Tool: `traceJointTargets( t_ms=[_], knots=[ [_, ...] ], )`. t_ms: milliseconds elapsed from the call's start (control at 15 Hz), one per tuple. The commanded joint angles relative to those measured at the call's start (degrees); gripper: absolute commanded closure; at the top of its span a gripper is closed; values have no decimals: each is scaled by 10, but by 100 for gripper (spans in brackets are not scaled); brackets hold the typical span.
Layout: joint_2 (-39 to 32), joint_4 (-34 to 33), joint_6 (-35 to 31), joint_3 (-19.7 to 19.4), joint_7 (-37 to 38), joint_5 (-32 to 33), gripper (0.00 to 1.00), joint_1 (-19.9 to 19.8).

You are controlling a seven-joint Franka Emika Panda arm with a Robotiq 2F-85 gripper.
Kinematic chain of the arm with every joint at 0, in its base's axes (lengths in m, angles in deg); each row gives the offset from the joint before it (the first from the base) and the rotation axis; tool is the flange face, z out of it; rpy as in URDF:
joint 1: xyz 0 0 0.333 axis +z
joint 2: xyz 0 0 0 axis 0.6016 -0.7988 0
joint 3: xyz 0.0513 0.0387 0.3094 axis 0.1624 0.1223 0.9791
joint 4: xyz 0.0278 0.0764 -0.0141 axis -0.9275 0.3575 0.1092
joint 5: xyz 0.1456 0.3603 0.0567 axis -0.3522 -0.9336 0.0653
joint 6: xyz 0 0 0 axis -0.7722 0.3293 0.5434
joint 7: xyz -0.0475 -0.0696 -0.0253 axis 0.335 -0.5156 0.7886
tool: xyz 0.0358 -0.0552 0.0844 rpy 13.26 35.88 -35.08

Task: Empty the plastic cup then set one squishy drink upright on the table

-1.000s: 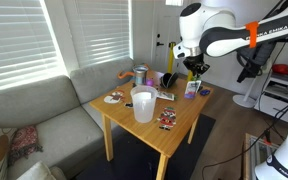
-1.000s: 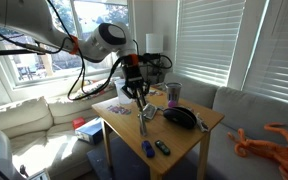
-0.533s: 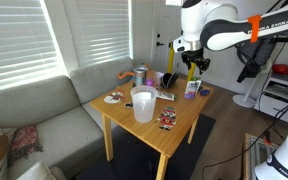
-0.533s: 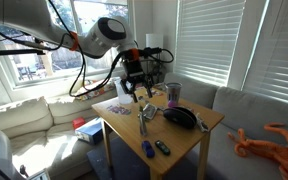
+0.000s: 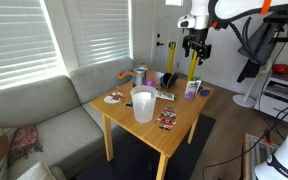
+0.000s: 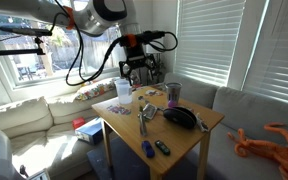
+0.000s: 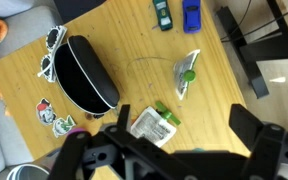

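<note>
The gripper (image 5: 194, 52) hangs high above the far side of the table (image 5: 179, 128), well clear of everything on it; in the wrist view its two fingers (image 7: 84, 155) stand wide apart with nothing between them. The plastic cup (image 5: 143, 104) stands upright on its base near the table's front edge toward the couch, rim up, long axis vertical; whether anything is inside I cannot tell. The squishy drink (image 5: 191, 89) stands upright near the table's far corner beside the robot, paler top up, axis vertical too; in an exterior view it shows small behind the toy cars. Judgement: both parts of the task look done, so the step in hand is a clean retreat. Doing it well means rising straight, jaws kept spread, no sideways sweep over the light toy, which would topple at a brush. The black glasses case (image 7: 89, 75) and snack packet (image 7: 154, 124) lie flat mid-table, out of the way.
</note>
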Motion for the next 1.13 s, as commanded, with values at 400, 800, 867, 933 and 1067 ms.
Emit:
traceJointTargets(
  t_ms=[400, 800, 867, 933, 1067],
  knots=[
    [0, -41, 3, -11, 132, -93, 0, -2],
    [0, -43, 3, -12, 148, -99, 0, -3],
    [0, -43, 3, -12, 148, -99, 0, -3],
    [0, -43, 3, -12, 148, -99, 0, -3],
    [0, -43, 3, -12, 148, -99, 0, -3]
  ],
)
